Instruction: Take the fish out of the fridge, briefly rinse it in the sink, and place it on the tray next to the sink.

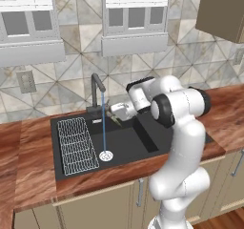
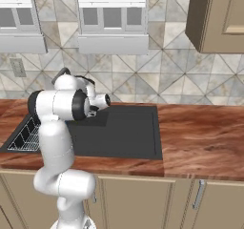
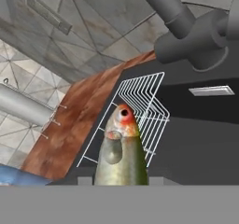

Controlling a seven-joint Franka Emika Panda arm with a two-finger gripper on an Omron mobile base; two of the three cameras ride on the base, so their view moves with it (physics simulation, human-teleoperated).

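My gripper [image 1: 114, 114] is shut on the fish [image 1: 116, 121], a slender olive-green fish held over the back of the black sink [image 1: 126, 149]. The fish hangs just right of the thin blue water stream [image 1: 103, 128] that falls from the dark faucet [image 1: 97, 87]. In the hand view the fish [image 3: 121, 150] rises from the bottom, its head with a red spot pointing toward the white wire rack [image 3: 140, 108]. The fingertips show on either side of the fish. The shallow black tray [image 2: 128, 132] lies on the counter right of the sink.
The wire rack [image 1: 76, 144] lies in the sink's left part, with a round drain [image 1: 105, 155] beside it. A wooden counter [image 2: 200, 137] stretches to the right of the tray. A tan wall cabinet [image 2: 217, 18] hangs above it. The faucet's grey base [image 3: 191, 41] is close to the left of the hand.
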